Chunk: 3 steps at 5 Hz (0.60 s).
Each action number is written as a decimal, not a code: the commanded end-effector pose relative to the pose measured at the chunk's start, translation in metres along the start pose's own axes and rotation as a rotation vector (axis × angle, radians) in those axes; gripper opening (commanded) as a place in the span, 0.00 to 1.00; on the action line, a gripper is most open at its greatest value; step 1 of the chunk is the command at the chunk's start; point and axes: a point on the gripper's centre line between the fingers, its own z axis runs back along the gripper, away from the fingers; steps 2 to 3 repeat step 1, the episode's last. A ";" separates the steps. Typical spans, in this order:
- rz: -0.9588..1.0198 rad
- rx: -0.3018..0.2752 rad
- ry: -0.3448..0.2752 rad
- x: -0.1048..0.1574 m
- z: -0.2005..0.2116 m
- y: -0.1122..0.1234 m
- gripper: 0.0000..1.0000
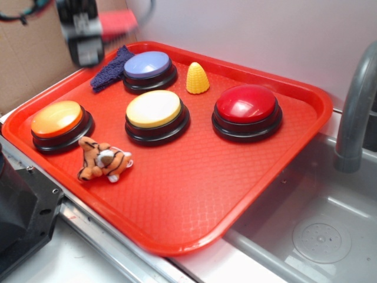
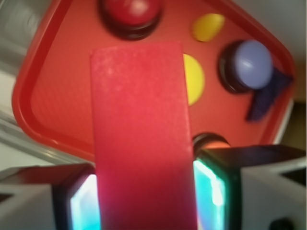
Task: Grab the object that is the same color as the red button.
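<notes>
My gripper hangs above the back left corner of the red tray, blurred, and it is shut on the object, a matte red block that sticks out to its right. In the wrist view the object fills the middle, squeezed between both glowing pads of the gripper. The red button, a glossy dark-red dome on a black base, sits at the tray's right, and shows at the top as the red button in the wrist view.
On the tray sit an orange button, a yellow button, a blue-lilac button, a yellow corn toy, a dark blue cloth and a plush tiger. A sink with a grey faucet lies to the right.
</notes>
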 end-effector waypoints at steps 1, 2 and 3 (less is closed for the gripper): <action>0.352 -0.094 -0.078 -0.021 0.014 -0.011 0.00; 0.352 -0.094 -0.078 -0.021 0.014 -0.011 0.00; 0.352 -0.094 -0.078 -0.021 0.014 -0.011 0.00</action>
